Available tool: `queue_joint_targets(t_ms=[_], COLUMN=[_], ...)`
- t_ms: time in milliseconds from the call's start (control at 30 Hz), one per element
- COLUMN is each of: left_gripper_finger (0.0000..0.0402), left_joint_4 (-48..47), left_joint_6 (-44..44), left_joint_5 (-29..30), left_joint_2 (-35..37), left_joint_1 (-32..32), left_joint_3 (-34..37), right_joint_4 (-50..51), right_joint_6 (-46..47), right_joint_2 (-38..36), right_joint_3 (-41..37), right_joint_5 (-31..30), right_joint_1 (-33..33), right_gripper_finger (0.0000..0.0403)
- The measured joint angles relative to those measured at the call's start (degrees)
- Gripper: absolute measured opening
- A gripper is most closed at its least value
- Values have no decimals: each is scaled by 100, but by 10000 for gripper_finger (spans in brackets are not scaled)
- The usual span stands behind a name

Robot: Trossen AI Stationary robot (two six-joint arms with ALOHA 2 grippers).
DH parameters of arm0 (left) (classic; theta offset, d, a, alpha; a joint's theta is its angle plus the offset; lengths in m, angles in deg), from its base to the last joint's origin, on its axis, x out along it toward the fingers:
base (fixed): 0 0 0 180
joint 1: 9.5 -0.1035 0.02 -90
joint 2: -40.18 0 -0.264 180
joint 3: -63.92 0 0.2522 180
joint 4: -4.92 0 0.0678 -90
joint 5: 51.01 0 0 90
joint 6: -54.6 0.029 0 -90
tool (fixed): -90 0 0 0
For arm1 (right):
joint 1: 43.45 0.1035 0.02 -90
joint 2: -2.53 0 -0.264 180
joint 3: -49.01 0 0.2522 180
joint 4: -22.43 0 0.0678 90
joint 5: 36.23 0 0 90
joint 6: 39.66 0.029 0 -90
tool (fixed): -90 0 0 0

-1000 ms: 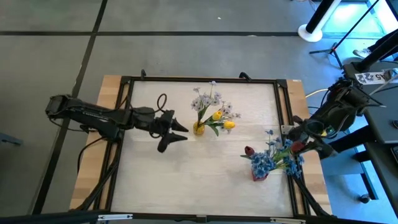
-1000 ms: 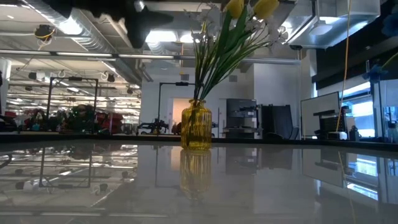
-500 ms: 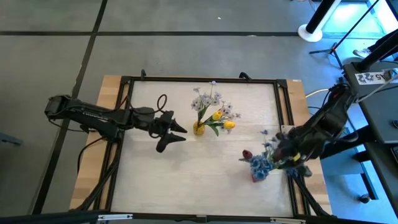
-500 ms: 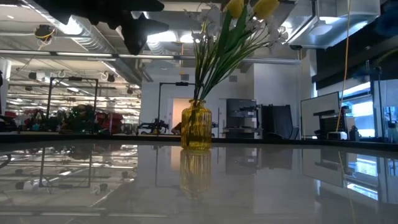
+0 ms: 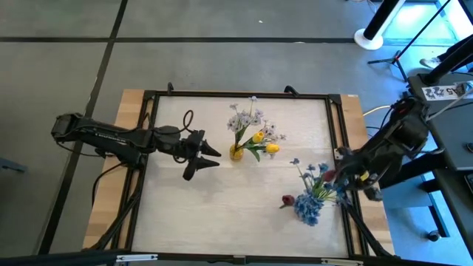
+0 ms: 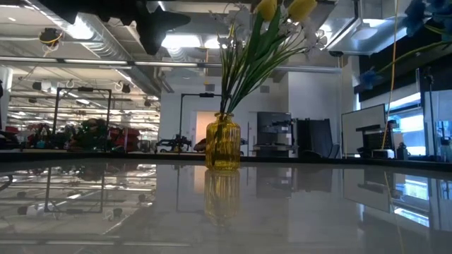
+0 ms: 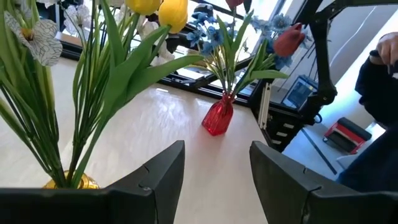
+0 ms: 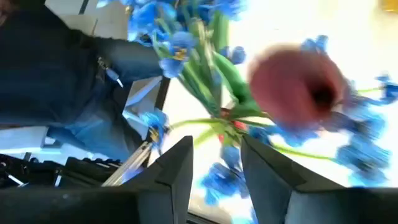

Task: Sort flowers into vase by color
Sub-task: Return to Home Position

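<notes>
A yellow glass vase (image 5: 236, 154) stands mid-table and holds white-lavender flowers (image 5: 247, 118) and yellow flowers (image 5: 264, 142). My left gripper (image 5: 207, 162) hovers open just left of it, with nothing between its fingers (image 7: 161, 168). At the near right a red vase (image 7: 217, 118) stands upright on the table. It holds blue flowers (image 5: 309, 207) and a red flower (image 5: 287, 200). In the high view the blue heads hide this vase. My right gripper (image 5: 341, 179) slants down over the bunch from the right. Its fingers are apart above and right of the vase mouth (image 8: 227, 126). My right gripper stands at the flower heads, above and right of the red vase's mouth, slanting down from the table's right. Its fingers (image 8: 180, 155) are apart, and the picture is blurred. Whether a finger touches a stem I cannot tell.
A black rail frame (image 5: 148, 148) borders the table. A person in dark clothes (image 7: 379, 87) is beyond the right edge. Bare tabletop (image 5: 222, 214) lies near and left of the red vase.
My right gripper has moved in over the table from its right edge and tipped further down. The flowers in the red vase have swung toward the table's left and near edge. Blue heads have come into the low view at its upper right.
</notes>
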State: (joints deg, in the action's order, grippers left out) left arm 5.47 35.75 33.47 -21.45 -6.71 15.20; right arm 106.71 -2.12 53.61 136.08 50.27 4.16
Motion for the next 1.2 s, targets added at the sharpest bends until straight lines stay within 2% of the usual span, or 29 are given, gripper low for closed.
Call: queue_joint_targets(t_ms=[200, 267, 367, 500, 600, 767, 900, 1000, 1200], left_gripper_finger=[179, 179, 179, 179, 179, 179, 179, 179, 179], left_joint_4=[-2, -61, -218, -450, -647, -660, -660, -662, -974], left_joint_6=[57, 60, 134, 341, 449, 583, 649, 746, 841], left_joint_5=[-28, -287, -670, -737, -740, -879, -1032, -1048, -1054], left_joint_2=[0, 7, 143, 447, 586, 579, 568, 568, 595], left_joint_1=[0, -60, -261, -626, -919, -1294, -1444, -1447, -1575], left_joint_3=[0, 0, 0, 0, 0, 0, 0, 0, 0], right_joint_4=[612, 731, 867, 1184, 1043, 206, -121, -433, -1390], right_joint_6=[154, 172, 143, 126, 87, -580, -999, -1518, -2879], right_joint_2=[-387, -539, -771, -1089, -1156, -1012, -775, -450, 368], right_joint_3=[303, 368, 439, 398, 284, 244, 248, 242, 242], right_joint_5=[-153, -198, -587, -1251, -1561, -2182, -2554, -2239, -787], right_joint_1=[0, 0, -1, -2, -2, -16, -373, -934, -2553], right_gripper_finger=[136, 136, 136, 132, 113, 62, 15, 6, 12])
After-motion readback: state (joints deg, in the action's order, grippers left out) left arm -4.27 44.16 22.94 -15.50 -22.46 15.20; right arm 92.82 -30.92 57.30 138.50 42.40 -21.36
